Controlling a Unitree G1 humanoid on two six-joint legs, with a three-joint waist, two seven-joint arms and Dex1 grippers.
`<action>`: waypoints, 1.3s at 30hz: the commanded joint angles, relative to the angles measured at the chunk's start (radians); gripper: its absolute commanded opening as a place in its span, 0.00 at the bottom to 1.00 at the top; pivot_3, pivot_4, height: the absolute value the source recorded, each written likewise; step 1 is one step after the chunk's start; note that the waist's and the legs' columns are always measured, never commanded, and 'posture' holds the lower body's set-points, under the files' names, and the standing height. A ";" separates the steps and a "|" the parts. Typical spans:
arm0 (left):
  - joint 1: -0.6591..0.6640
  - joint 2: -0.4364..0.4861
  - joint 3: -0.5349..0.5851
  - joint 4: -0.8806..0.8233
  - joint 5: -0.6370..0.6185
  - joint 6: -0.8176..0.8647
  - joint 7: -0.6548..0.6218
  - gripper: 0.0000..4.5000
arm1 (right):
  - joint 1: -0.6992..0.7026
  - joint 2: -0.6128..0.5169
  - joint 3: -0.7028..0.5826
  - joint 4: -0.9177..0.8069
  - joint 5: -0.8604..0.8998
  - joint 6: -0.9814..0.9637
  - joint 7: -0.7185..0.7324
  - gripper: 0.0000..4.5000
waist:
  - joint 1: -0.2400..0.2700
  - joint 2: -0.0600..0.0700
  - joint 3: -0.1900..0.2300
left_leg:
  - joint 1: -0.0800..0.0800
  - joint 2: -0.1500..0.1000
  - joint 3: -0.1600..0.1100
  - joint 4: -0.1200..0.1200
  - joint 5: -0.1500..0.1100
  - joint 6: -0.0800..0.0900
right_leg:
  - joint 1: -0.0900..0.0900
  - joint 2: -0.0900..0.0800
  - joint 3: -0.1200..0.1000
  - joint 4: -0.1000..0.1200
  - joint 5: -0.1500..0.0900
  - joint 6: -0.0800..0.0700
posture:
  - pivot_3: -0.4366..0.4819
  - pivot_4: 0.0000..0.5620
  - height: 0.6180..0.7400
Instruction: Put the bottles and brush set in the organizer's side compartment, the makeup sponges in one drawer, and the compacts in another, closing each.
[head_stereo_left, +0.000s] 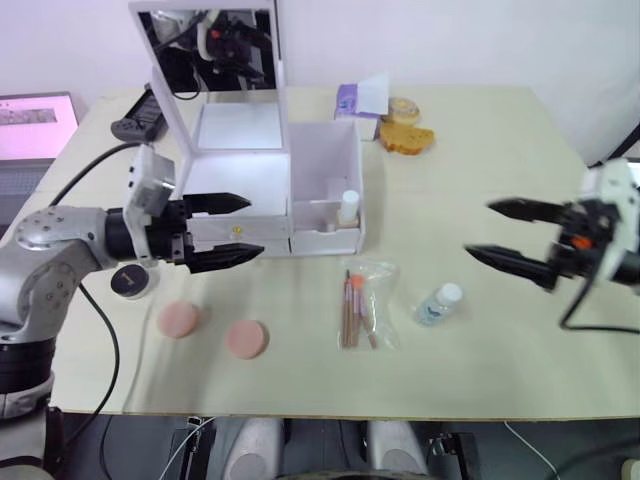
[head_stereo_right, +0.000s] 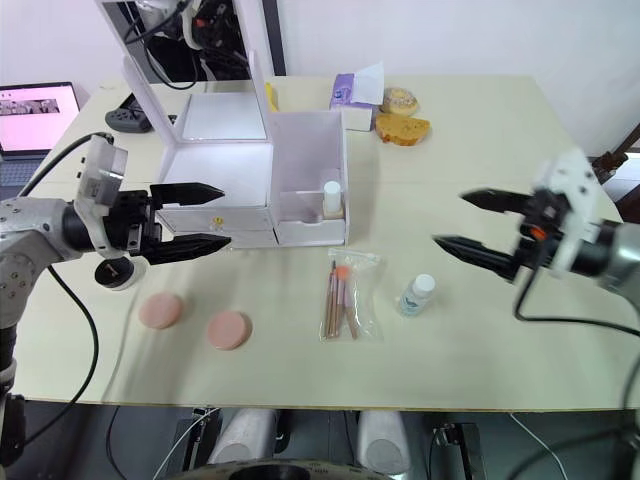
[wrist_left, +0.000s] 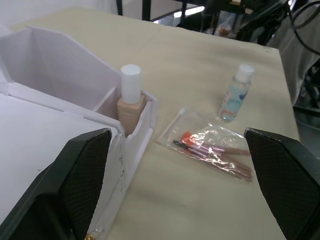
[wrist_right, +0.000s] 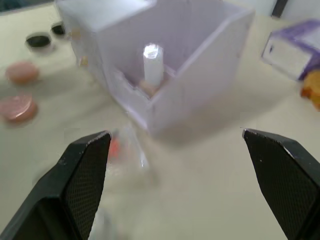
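I'm holding my left pincer spread wide with nothing between its black fingers, hovering right in front of the white plastic organizer with the raised mirror lid, fingertips pointing along its drawer fronts. Just past those tips, the plain yellowish bottle with the white cap is standing upright in the organizer's translucent side compartment. Beyond that, lying flat on the pale tabletop, I'm seeing the clear plastic bag of pinkish-orange makeup brushes, and just beside it the small clear bottle with the blue label on its side. Under and behind my left wrist, two round black compacts are sitting on the table, and the two flat pink sponges are lying near them, closer to the table's front edge. My right pincer is hanging spread and empty too, well apart from the organizer, above the bare table, with the blue-label bottle nearest its tips. Farther off, a purple tissue pack is resting near the far edge.
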 joint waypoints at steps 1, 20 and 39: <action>0.051 0.093 0.141 0.123 -0.007 -0.010 -0.086 1.00 | 0.049 -0.013 -0.115 0.185 -0.046 -0.167 0.082 0.99 | -0.007 0.001 0.000 | 0.000 0.000 0.000 0.000 0.000 0.000 | 0.000 0.000 0.000 0.000 0.000 0.000 | 0.48 0.27 1.00; 0.247 0.335 0.435 1.122 0.254 -0.529 -0.303 1.00 | -0.169 -0.039 0.028 0.784 -0.146 -0.532 0.159 0.99 | -0.027 0.002 0.001 | 0.006 0.017 0.008 -0.003 0.000 0.000 | -0.002 0.015 0.004 -0.001 0.004 -0.009 | 0.48 0.27 1.00; 0.302 0.211 0.403 0.534 0.102 -0.225 -0.319 1.00 | -0.131 -0.015 0.129 0.347 0.013 -0.210 0.143 0.99 | -0.027 0.003 0.001 | 0.006 0.017 0.008 -0.003 0.000 0.000 | -0.002 0.015 0.006 0.000 0.004 -0.009 | 0.48 0.27 1.00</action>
